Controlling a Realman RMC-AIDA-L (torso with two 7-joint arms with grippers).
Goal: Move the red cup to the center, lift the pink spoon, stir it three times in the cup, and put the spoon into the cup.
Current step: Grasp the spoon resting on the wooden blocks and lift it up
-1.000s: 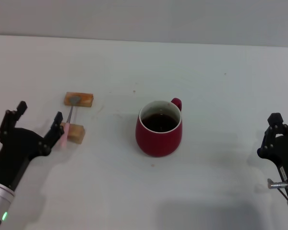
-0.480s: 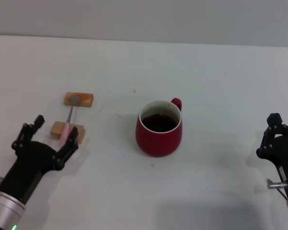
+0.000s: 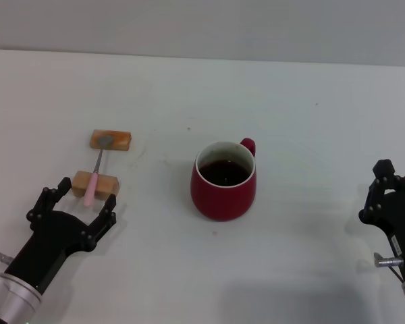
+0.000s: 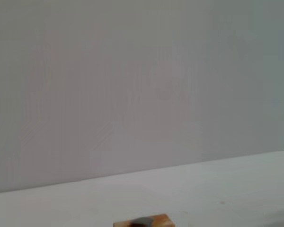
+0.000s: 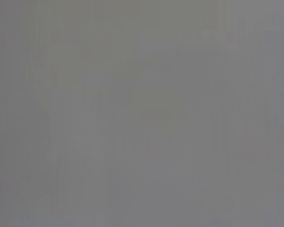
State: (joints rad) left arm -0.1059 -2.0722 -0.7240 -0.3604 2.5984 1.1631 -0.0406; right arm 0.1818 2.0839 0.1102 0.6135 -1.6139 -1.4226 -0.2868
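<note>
The red cup (image 3: 223, 180) stands upright near the middle of the white table (image 3: 304, 121), handle to the far right, dark liquid inside. The pink spoon (image 3: 94, 174) lies across two tan wooden blocks to the left, its grey bowl on the far block (image 3: 111, 140) and its pink handle on the near block (image 3: 94, 183). My left gripper (image 3: 77, 204) is open and empty, just in front of the near block, apart from the spoon. My right gripper (image 3: 386, 192) is parked at the right edge. The left wrist view shows mostly the wall, with the far block's top (image 4: 144, 222) at the bottom edge.
The two wooden blocks stand left of the cup. The wall rises behind the table's far edge (image 3: 202, 55). The right wrist view shows only plain grey.
My left gripper has drawn back toward me and to the right, from beside the spoon's handle to in front of the near block. The spoon, cup and right arm have not moved.
</note>
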